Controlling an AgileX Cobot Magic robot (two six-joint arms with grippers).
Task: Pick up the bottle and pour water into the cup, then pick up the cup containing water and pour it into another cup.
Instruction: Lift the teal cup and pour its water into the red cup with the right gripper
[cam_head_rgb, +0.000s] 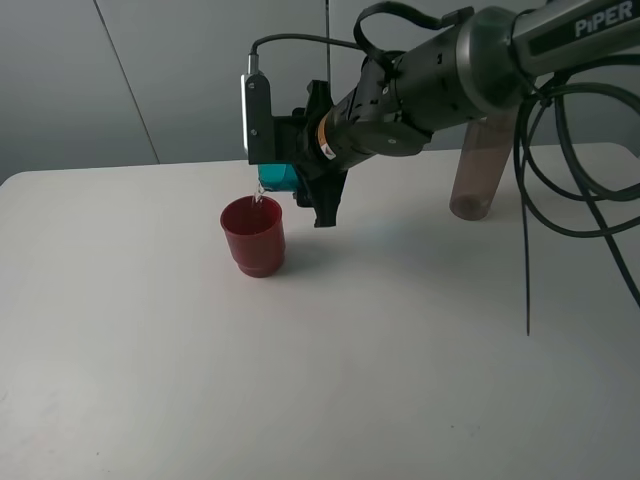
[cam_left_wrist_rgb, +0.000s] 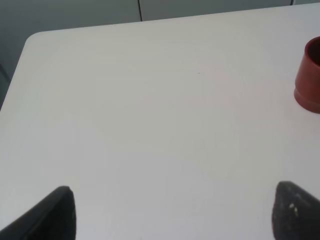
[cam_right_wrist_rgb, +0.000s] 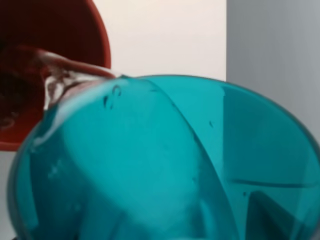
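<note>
Teal cup (cam_head_rgb: 272, 178) is in the air, tipped on its side, with its mouth just above the rim of the red cup (cam_head_rgb: 253, 236). A thin water stream (cam_head_rgb: 258, 199) falls from its lip into the red cup. The right pincer (cam_head_rgb: 290, 182) is clenched on the teal cup, which sits at its tip. Finger contact is mostly hidden, probably near the cup's base. The red cup stands upright on the table (cam_head_rgb: 150, 350). The bottle (cam_head_rgb: 478, 170) stands upright, well apart, behind the right arm. The left pincer (cam_left_wrist_rgb: 175, 220) is released and holds nothing, above the table.
</note>
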